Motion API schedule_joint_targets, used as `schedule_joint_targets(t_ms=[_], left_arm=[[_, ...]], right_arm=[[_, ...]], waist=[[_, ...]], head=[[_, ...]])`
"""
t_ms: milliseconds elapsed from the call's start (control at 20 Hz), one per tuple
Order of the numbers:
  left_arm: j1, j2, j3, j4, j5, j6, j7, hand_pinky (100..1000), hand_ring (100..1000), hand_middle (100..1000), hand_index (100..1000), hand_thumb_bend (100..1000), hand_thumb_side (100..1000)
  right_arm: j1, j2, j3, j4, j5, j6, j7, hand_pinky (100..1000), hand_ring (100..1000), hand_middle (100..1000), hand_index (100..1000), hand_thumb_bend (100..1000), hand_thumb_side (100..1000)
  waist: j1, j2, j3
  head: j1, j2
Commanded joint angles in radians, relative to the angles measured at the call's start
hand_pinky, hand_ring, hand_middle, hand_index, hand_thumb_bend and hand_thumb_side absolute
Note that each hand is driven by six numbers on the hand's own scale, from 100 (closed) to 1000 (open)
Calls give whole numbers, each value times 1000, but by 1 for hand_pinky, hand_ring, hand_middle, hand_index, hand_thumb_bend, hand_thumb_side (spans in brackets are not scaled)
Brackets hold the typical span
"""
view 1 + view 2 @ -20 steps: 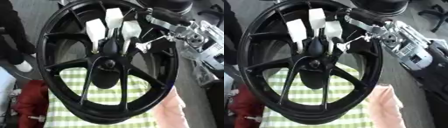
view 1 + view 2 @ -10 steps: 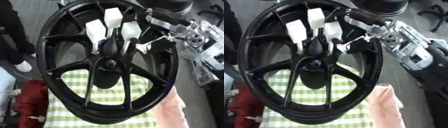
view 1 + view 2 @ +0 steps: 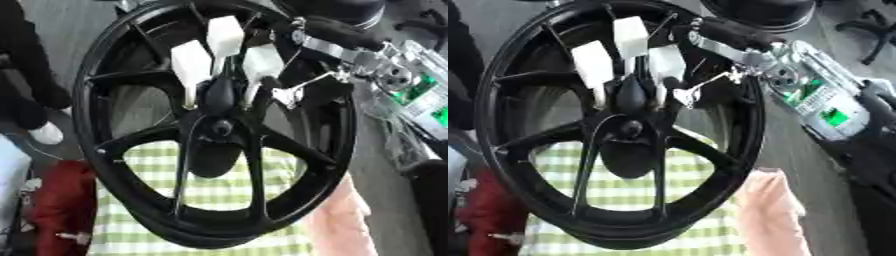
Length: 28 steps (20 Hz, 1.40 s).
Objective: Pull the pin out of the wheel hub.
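**Right hand at the hub of the black wheel**

I'm looking down at a large black spoked wheel, lying flat, face up, and filling most of my view. It rests on a green-and-white checked cloth spread over the tabletop, and the cloth shows through the gaps between the spokes. The round black hub sits at the middle of the wheel, where the spokes meet.

My right hand comes in from the far right corner, its silver and black arm crossing over the wheel's upper right rim. White blocks show at the hub, and my fingers reach in from the right. I can't tell whether they're pinching anything there; whether the white blocks belong to pins standing in the hub I can't make out against the black metal.

A small silver piece shows just right of the white blocks, near a spoke.

A pink cloth lies at the near right edge, beside the wheel's rim. Something red sits off the near left edge. My left hand doesn't show.
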Motion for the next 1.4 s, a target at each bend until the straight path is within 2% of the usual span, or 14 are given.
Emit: schedule_joint_targets(t_ms=[50, 600, 850, 950, 1050, 1400], left_arm=[[-9, 13, 2, -13, -1, 1, 0, 604, 601, 780, 739, 186, 857], [-14, 12, 1, -14, 0, 2, -1, 605, 599, 777, 734, 184, 854], [-15, 13, 0, -13, 0, 4, 0, 605, 596, 775, 733, 184, 853], [-14, 13, 0, -13, 1, 3, 0, 604, 596, 775, 732, 184, 853], [-13, 13, 2, -13, 2, 3, 1, 605, 594, 774, 732, 183, 852], [-13, 11, 3, -11, 5, 3, 4, 605, 591, 773, 731, 184, 854]], right_arm=[[-5, -35, -12, -16, -3, -3, 8, 937, 808, 666, 804, 100, 249], [-5, -45, -17, -20, -4, -39, 51, 902, 726, 560, 742, 100, 289], [-4, -50, -19, -22, 0, -56, 69, 884, 625, 478, 697, 100, 313], [-3, -50, -17, -24, 0, -60, 80, 882, 617, 462, 688, 100, 317], [-2, -49, -17, -26, 0, -61, 89, 868, 593, 391, 631, 100, 323], [4, -43, -16, -31, -10, -47, 92, 842, 508, 255, 475, 100, 323]], waist=[[4, -11, 1], [-2, -8, 11], [-5, -8, 15], [-6, -9, 16], [-7, -9, 15], [-10, -9, 13]], head=[[1, -14], [4, -22], [3, -21], [3, -20], [3, -17], [9, -15]])
